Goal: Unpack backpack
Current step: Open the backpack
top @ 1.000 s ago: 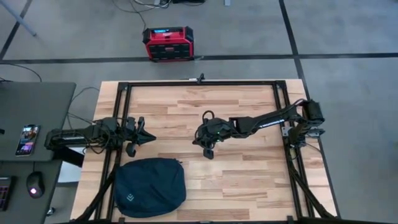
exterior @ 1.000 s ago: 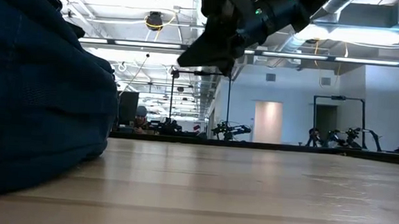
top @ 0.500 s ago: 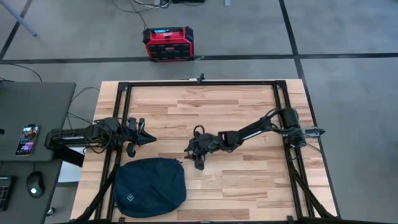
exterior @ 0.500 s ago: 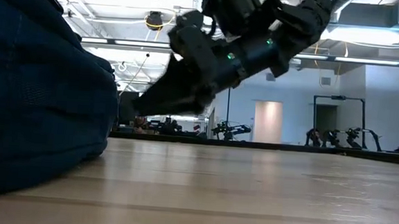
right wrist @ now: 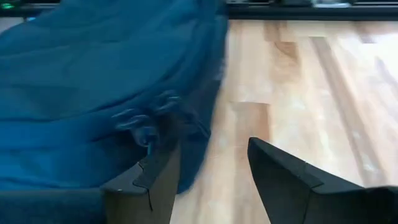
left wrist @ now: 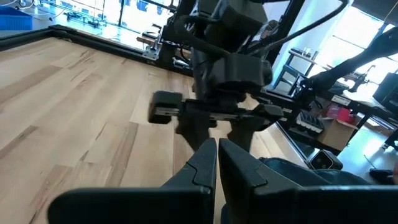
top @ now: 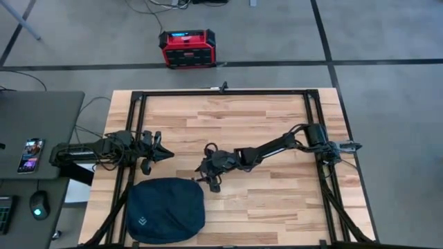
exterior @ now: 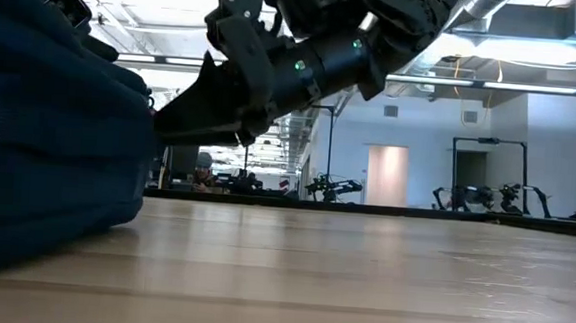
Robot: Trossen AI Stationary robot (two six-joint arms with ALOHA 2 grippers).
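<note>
The dark navy-teal backpack point(top: 166, 220) lies flat on the wooden table at the near left, its pale diamond logo point(top: 145, 223) up. It fills the left of the low view point(exterior: 49, 137) and of the right wrist view point(right wrist: 93, 87). My right gripper point(top: 206, 180) is open, low at the backpack's far right corner, one finger against the fabric and the other over bare wood point(right wrist: 286, 93). My left gripper point(top: 165, 151) waits shut above the table's left side, beyond the backpack's far edge. My right gripper touches the backpack's side wall at its far right corner point(right wrist: 158, 134) with one open finger point(right wrist: 152, 177). The fingers slant down from the table's right and far side. The other finger point(right wrist: 280, 174) stands clear over the wood. The backpack stays on the table.
A red-black box point(top: 187, 48) stands on the floor beyond the far edge. A dark desk point(top: 34, 131) with a phone and a mouse stands to the left. A black frame point(top: 225, 92) runs around the tabletop. Bare wood lies at the middle and right.
My right gripper has gone down and toward the table's left and near edges, up to the backpack's far right corner. The backpack's right side has given way a little toward the left; the rest of it has shifted slightly with it.
</note>
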